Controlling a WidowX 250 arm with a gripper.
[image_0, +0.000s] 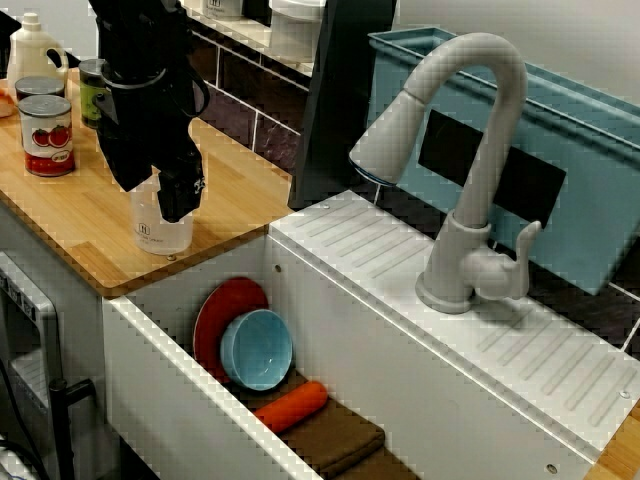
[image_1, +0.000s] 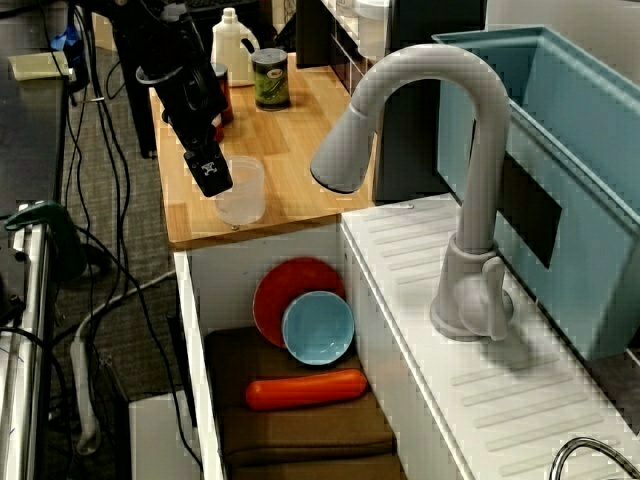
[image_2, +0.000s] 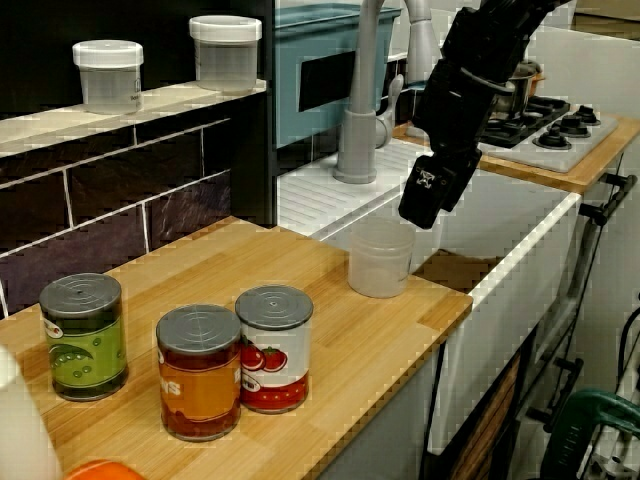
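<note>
**Gripper at the rim of the clear cup**

The clear plastic cup (image_2: 380, 258) stands upright on the wooden worktop (image_2: 300, 300), just beside the sink (image_1: 225, 280), seemingly empty. The gripper (image_2: 422, 210) hangs at its rim; I cannot tell whether the fingers are parted. It looks light, so a centred, gentle grip seems wise. In the sink: red plate (image_1: 290, 290), blue bowl (image_1: 318, 328), carrot (image_1: 305, 389), brown cloth (image_1: 300, 430).

Three high views around sink (image_0: 178, 385) share cup (image_0: 160, 236).

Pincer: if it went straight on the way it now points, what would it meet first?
Most likely the clear cup, near its rim; the pincer hangs just above it, pointing down. Depth is unclear, so it might instead reach the wooden counter beside it.
</note>
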